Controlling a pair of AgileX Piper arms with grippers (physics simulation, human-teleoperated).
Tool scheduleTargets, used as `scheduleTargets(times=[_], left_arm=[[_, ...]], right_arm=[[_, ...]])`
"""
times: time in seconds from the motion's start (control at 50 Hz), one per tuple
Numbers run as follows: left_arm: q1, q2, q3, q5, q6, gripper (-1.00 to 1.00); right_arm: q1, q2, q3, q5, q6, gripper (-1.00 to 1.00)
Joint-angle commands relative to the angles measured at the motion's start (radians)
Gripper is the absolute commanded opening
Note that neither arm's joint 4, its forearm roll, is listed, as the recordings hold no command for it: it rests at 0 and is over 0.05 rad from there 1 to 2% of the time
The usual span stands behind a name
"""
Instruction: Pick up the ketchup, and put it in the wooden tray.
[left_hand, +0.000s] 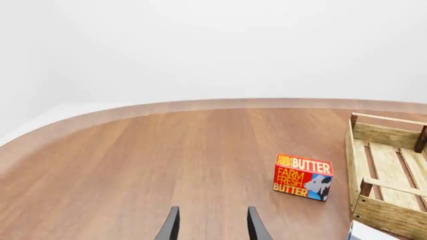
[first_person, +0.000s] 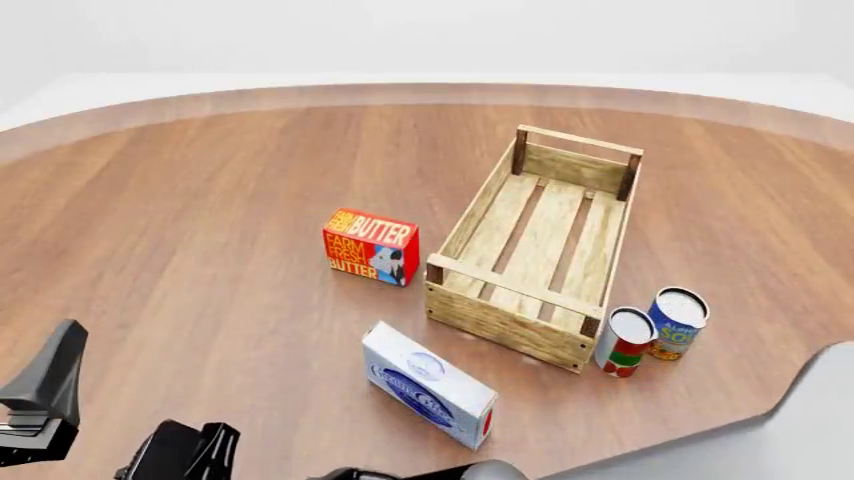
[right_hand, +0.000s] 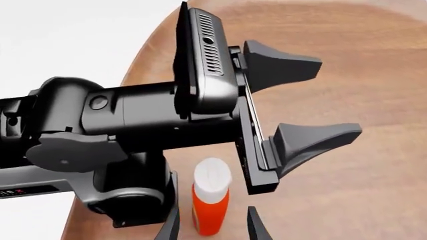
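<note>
The ketchup, an orange-red bottle with a white cap, shows only in the right wrist view. It stands upright on the table between the fingers of my right gripper, which is open around it with small gaps on both sides. My left gripper is open and empty. It also shows in the right wrist view, just beyond the bottle and above it. One of its fingers shows at the front view's bottom left. The wooden tray lies right of centre and holds nothing; it also shows in the left wrist view.
A red butter box stands left of the tray and shows in the left wrist view. A white-and-blue box lies in front of the tray. A red-and-white can and a blue can stand at the tray's near right corner.
</note>
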Motion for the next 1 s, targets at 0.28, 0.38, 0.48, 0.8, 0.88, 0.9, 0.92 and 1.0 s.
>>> scheduleTargets(times=[0.28, 0.38, 0.48, 0.8, 0.88, 0.9, 0.92, 1.0], left_arm=[[0.0, 0.0, 0.0, 0.0, 0.0, 1.0], [0.0, 0.0, 0.0, 0.0, 0.0, 1.0], [0.0, 0.0, 0.0, 0.0, 0.0, 1.0], [0.0, 0.0, 0.0, 0.0, 0.0, 1.0], [0.0, 0.0, 0.0, 0.0, 0.0, 1.0], [0.0, 0.0, 0.0, 0.0, 0.0, 1.0], [0.0, 0.0, 0.0, 0.0, 0.0, 1.0], [0.0, 0.0, 0.0, 0.0, 0.0, 1.0]], right_arm=[[0.007, 0.131, -0.084, 0.001, 0.014, 1.0], [0.01, 0.16, -0.102, 0.002, 0.02, 1.0], [0.015, 0.186, -0.125, 0.012, 0.023, 1.0], [0.005, 0.239, -0.142, 0.003, 0.033, 1.0], [0.0, 0.247, -0.141, -0.003, 0.037, 1.0], [-0.005, 0.252, -0.141, -0.005, 0.035, 1.0], [-0.005, 0.252, -0.141, -0.005, 0.035, 1.0], [-0.013, 0.252, -0.134, -0.015, 0.033, -1.0]])
